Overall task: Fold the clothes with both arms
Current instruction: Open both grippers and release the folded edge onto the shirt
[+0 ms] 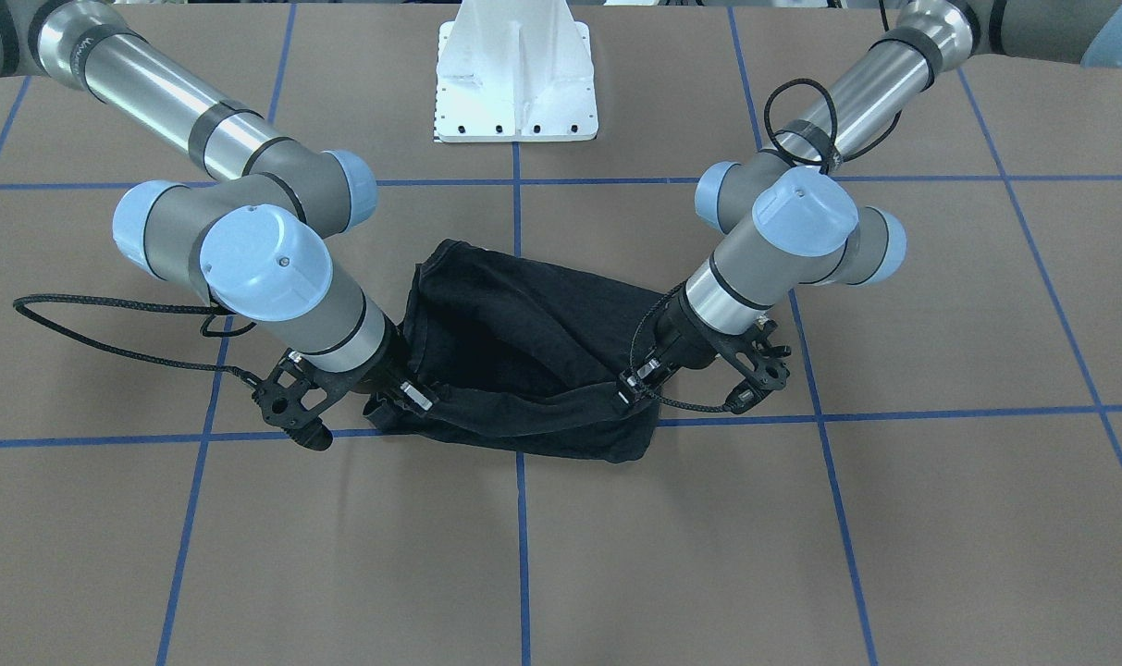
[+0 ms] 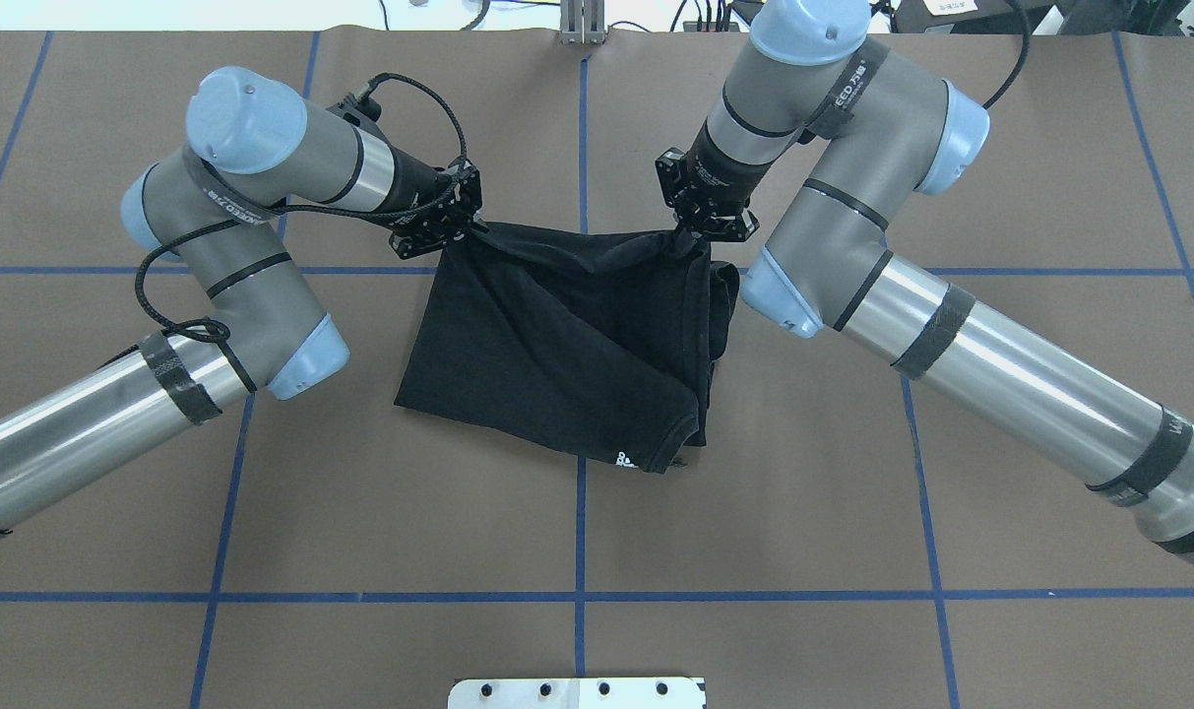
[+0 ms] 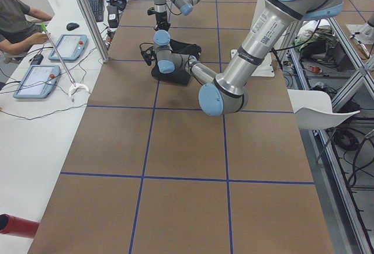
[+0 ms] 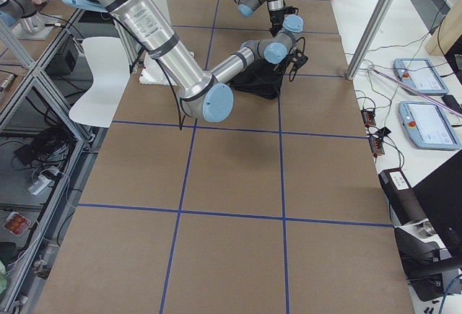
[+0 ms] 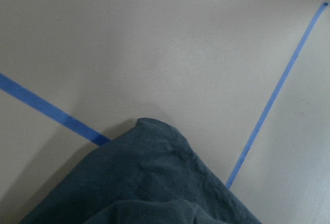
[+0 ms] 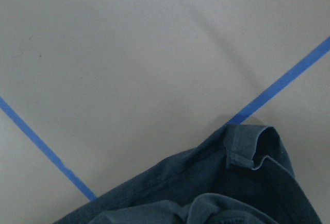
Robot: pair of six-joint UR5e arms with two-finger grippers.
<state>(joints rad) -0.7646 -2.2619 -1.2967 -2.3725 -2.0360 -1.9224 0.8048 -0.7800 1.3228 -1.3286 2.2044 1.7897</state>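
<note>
Brown table [image 2: 951, 473]: paper-covered, blue tape grid, white pedestal base [image 1: 516, 83] at the robot's edge.
Black T-shirt [image 2: 557, 354]: straight out from the base, nearer part flat on the table, far edge lifted and sagging.
Left tool [image 2: 467, 226]: clamped on the far edge's left corner.
Right tool [image 2: 693, 236]: pinched shut on the other far corner, cloth bunched.
Sagging edge: likely to slip from one pinch if stretched; uneven travel toward the base likely to skew the fold.
Loose sleeve [image 2: 724, 305]: liable to tuck under.
</note>
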